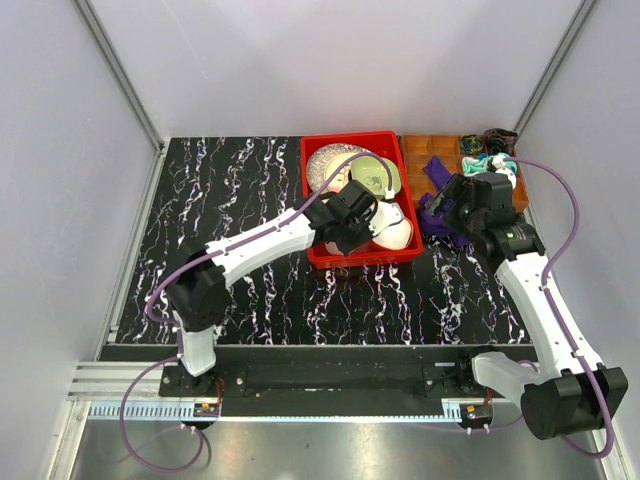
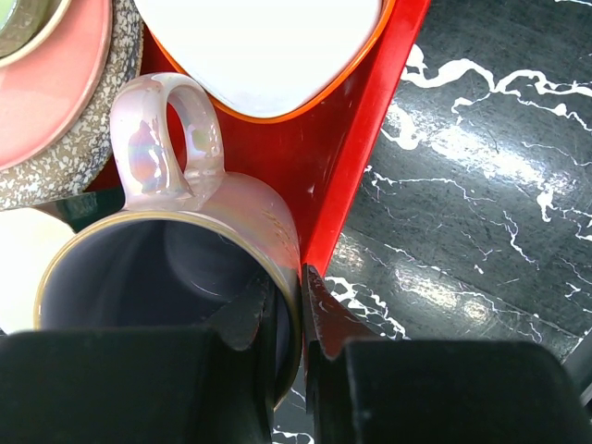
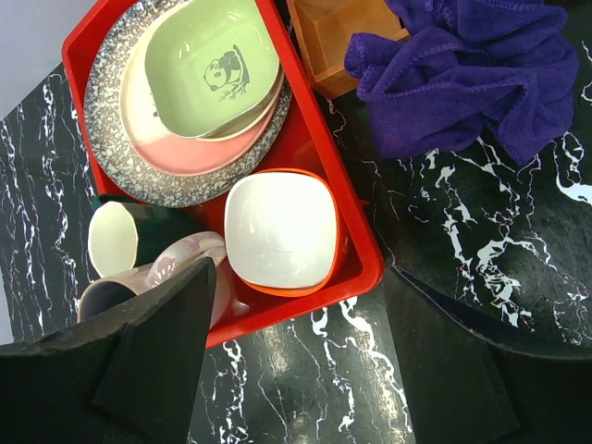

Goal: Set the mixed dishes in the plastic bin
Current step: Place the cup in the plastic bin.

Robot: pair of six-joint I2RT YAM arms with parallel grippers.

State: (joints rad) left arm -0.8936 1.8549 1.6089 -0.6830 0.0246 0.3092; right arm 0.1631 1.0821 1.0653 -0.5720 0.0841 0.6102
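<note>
The left gripper [image 2: 287, 298] is inside the bin [image 2: 338, 157], which sits at the far edge of the bench, right of centre. Its fingers are nearly closed and pinch the wall of the cup [image 2: 157, 277]: one finger is inside the mouth, and the other is outside, wedged between the cup and the bin's near wall. The cup lies directly under the fingers in the bin's near left corner, mouth up toward the wrist and its long axis in line with them. Its handle [image 2: 171, 129] points away from the grip, toward the bowl [image 2: 259, 46]. Whether its base rests on the bin floor cannot be told. The right gripper [image 3: 301, 310] hangs wide open and empty just right of the bin, by the cloth [image 3: 472, 65]. Assessment: only the left arm is concerned. Release calls for a small opening, since the outer finger has little room against the red wall, then a straight lift along the cup's axis. Every other dish in view lies in the bin.
</note>
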